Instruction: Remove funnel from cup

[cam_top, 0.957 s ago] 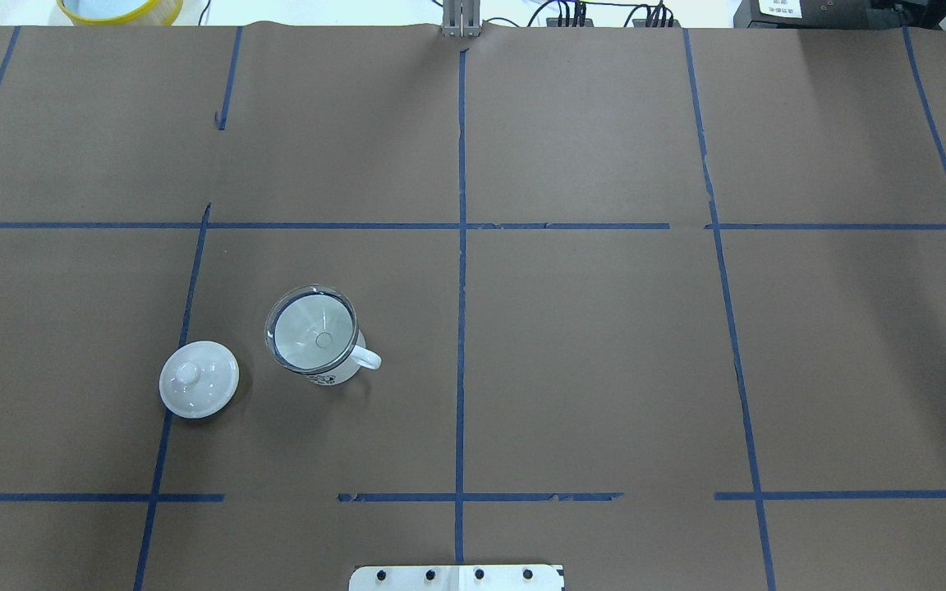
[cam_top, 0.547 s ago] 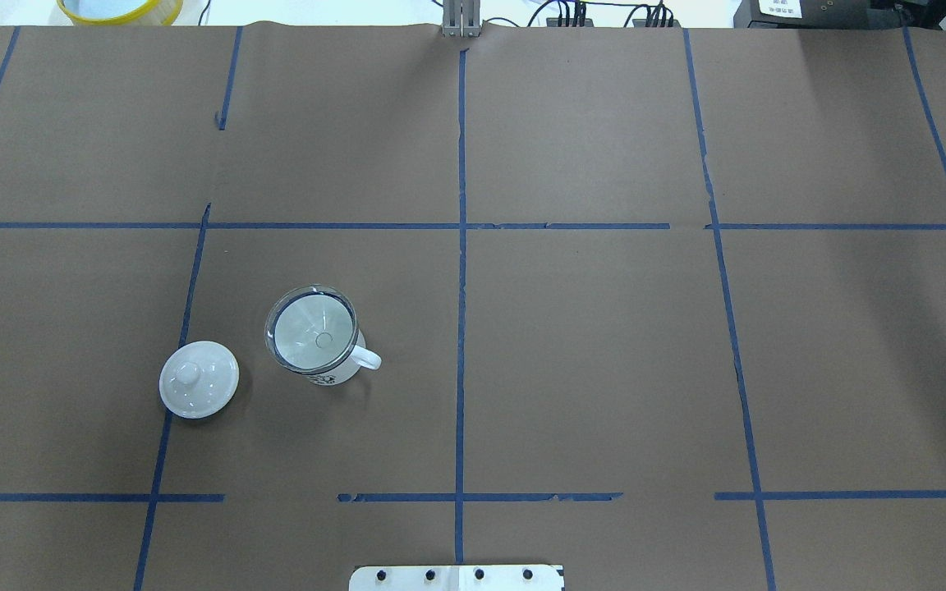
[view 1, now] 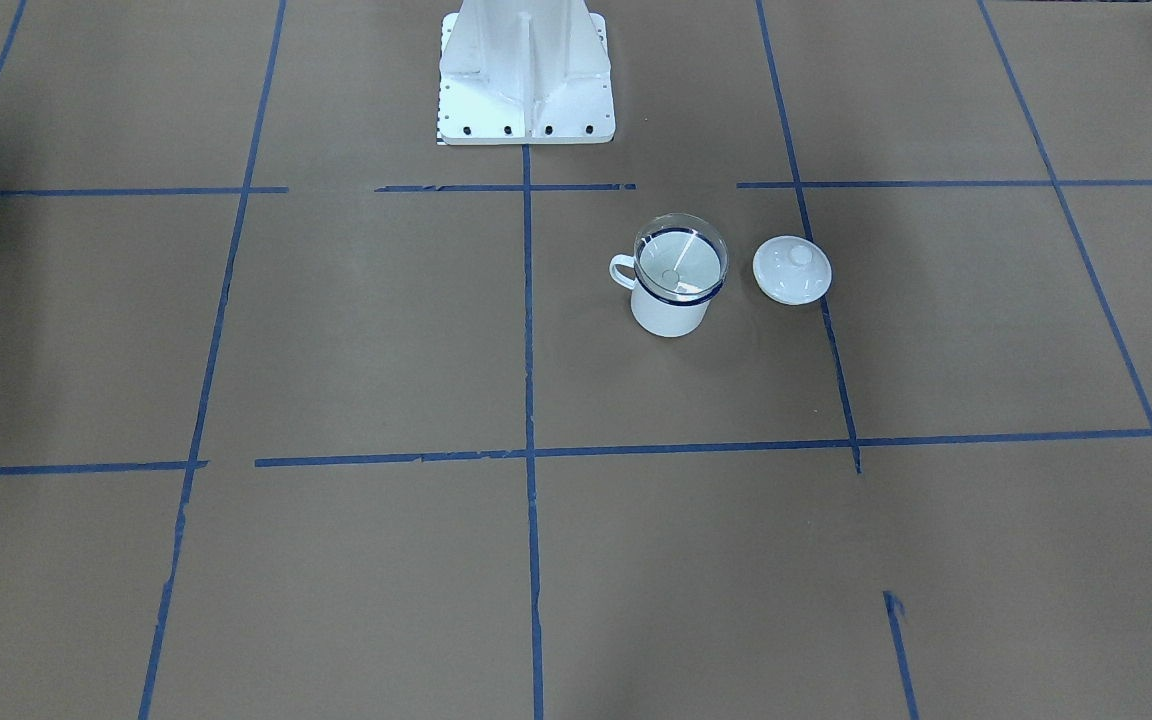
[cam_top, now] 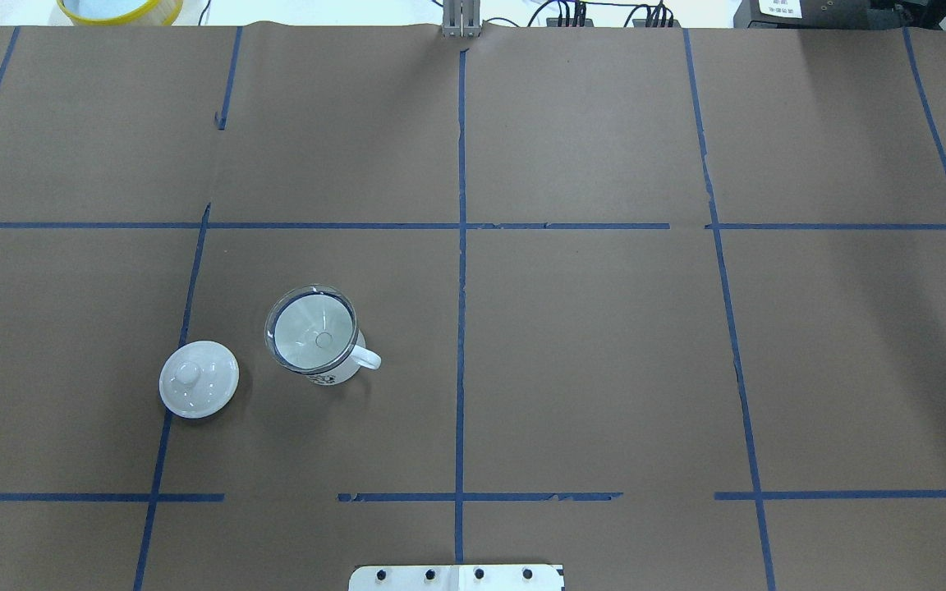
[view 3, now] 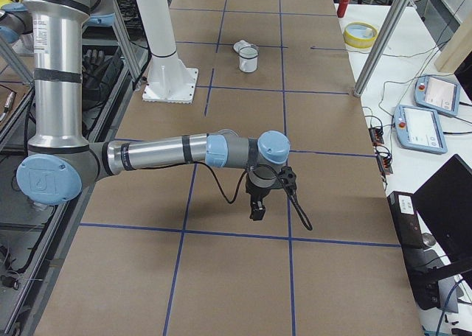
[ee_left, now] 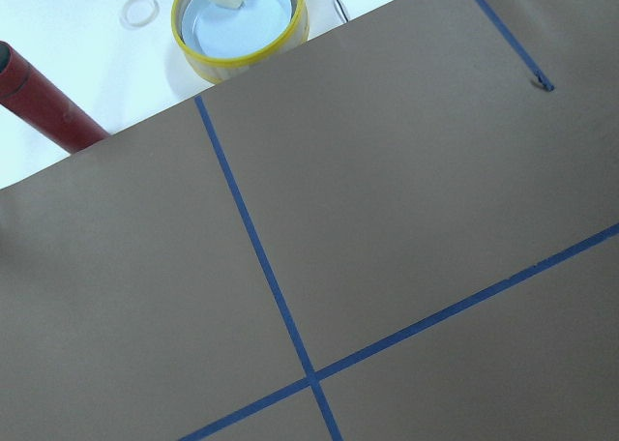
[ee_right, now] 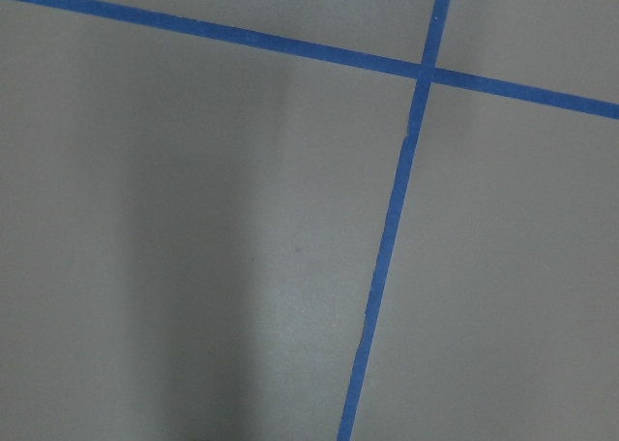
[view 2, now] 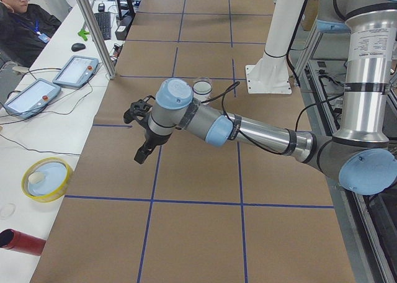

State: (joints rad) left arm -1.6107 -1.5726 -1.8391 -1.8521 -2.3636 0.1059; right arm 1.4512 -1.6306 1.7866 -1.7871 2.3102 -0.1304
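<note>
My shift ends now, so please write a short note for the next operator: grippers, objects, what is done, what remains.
Left gripper: over the table, away from the cup; open or shut unclear.
Right gripper: likewise, farther off.
Funnel sits in the cup; white lid lies beside it.
Done: nothing.
Left: grasp the funnel, lift it out.

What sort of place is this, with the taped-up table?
Most likely a robotics lab: a brown paper-covered table gridded with blue tape, a silver jointed robot arm reaching over it, and touchscreen control tablets on a white side bench.
</note>
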